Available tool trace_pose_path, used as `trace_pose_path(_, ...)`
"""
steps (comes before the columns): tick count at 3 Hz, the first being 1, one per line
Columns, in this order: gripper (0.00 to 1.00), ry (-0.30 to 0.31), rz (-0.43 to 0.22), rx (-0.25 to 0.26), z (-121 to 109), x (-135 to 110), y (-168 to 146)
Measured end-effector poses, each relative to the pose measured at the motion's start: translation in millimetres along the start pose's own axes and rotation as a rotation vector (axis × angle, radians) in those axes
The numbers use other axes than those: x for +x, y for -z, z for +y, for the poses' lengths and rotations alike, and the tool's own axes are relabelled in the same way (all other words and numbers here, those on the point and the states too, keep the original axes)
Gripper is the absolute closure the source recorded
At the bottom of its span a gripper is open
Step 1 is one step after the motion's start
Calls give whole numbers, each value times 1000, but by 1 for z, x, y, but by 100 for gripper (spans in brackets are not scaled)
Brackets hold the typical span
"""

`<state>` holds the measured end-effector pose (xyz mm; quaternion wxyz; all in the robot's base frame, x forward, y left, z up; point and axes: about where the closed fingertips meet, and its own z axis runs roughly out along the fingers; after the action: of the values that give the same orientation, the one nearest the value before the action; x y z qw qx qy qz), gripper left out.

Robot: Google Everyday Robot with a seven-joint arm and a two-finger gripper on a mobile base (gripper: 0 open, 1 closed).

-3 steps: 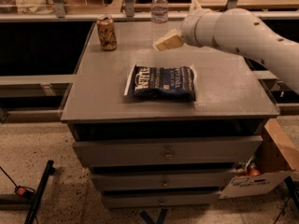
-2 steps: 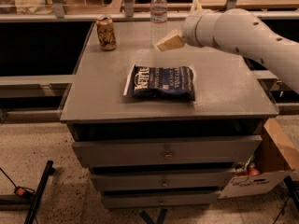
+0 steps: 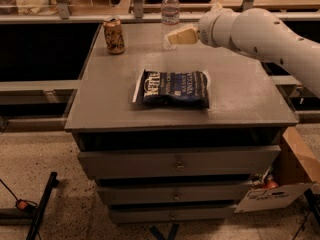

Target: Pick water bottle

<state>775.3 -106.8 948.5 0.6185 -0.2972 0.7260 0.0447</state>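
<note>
Nearest you, the grey cabinet (image 3: 100,109) shows plain metal drawer fronts under a flat matte top. At the centre of the top lies the snack bag (image 3: 175,88), dark, glossy and crinkled, lying flat; take it as your reference.

Beyond the bag and slightly right, the gripper (image 3: 181,35) hangs above the top, a tan wedge on a smooth white arm (image 3: 260,34) that enters from the right. It is fully open; nothing is seen held. Beyond the bag to its left stands the can (image 3: 114,35), short, tan-and-gold and printed.

Farthest, straight behind the bag at the rear edge, stands the water bottle (image 3: 170,11): clear ribbed plastic with a white cap, long axis upright. It lies just left of and behind the gripper's tip, which overlaps its lower body in this view; contact cannot be confirmed. Judgement: your approach runs leftward and away, onto the ribbed side.
</note>
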Motion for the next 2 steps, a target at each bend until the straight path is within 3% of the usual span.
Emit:
trace_pose_path(1, 0, -78, -8, -11, -5, 1, -11)
trace_pose_path(2, 0, -131, -27, -63, -4, 9, -28)
